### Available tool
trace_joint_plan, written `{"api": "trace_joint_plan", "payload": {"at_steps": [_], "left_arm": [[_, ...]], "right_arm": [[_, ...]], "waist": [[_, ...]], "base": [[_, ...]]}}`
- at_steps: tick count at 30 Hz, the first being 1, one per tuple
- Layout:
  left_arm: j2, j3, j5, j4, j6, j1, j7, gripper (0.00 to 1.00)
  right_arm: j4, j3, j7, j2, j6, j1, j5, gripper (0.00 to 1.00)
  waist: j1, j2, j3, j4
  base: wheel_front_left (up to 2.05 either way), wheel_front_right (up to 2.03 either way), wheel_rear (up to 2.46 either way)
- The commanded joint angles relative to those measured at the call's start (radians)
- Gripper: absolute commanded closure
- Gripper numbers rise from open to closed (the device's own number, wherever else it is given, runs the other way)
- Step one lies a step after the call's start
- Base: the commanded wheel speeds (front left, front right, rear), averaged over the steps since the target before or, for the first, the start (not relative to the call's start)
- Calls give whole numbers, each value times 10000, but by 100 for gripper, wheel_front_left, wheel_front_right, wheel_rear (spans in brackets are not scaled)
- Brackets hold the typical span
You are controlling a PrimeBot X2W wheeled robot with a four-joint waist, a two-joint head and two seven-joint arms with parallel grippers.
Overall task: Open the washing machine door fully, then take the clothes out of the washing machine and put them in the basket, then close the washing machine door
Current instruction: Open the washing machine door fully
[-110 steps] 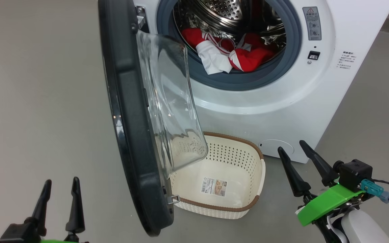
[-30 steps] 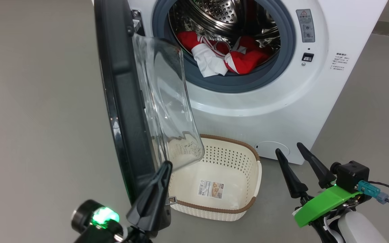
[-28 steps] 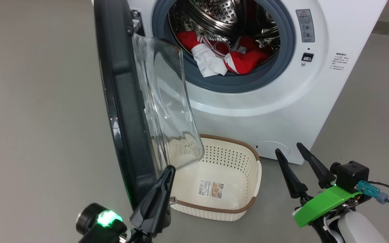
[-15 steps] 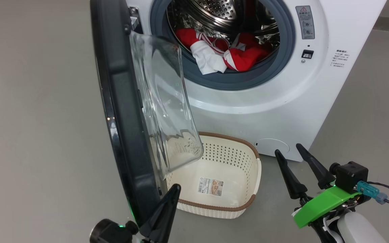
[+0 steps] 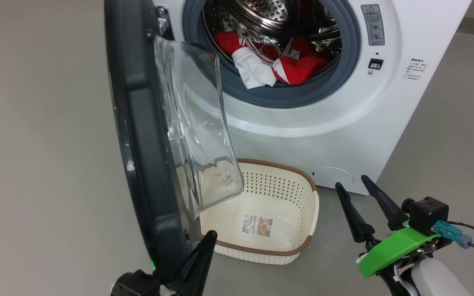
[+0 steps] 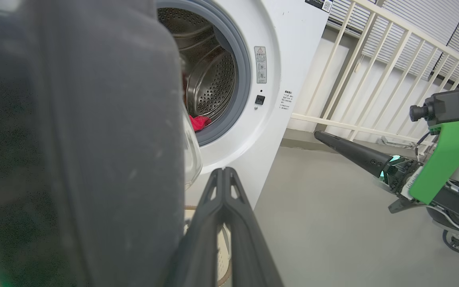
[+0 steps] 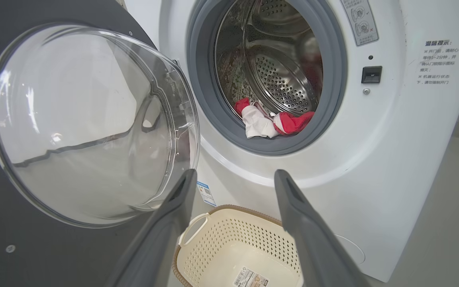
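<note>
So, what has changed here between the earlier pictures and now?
The left gripper came in from the lower left, shut, and now lies against the inner lower edge of the washing machine door; the door seems swung slightly wider. The right gripper stays open, the clothes in the drum, the basket empty.

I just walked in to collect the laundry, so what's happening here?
A two-armed robot is emptying the washing machine. Its left gripper, jaws shut, sits at the lower inner edge of the washing machine door, which stands open, seemingly to push it wider. The right gripper hovers with jaws open near the basket. The red and white clothes lie in the drum; none are in the basket yet.
</note>
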Motion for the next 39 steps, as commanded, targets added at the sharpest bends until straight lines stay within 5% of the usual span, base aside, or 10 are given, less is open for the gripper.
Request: {"api": "trace_joint_plan", "payload": {"at_steps": [1, 21, 39], "left_arm": [[73, 561, -82, -85, -13, -470, -51, 100], [570, 2517, 88, 26, 69, -321, -51, 100], [1259, 3612, -274, 662, 712, -940, 528, 100]], "right_arm": [[-213, 177, -120, 31, 16, -113, 124, 0], [-210, 88, -120, 26, 16, -80, 101, 0], [-210, 80, -120, 104, 16, -97, 86, 0]], "waist": [[-1, 0, 16, 16], [-1, 0, -7, 530], [-1, 0, 99, 1178]], "base": [[0, 0, 0], [0, 0, 0], [0, 0, 0]]}}
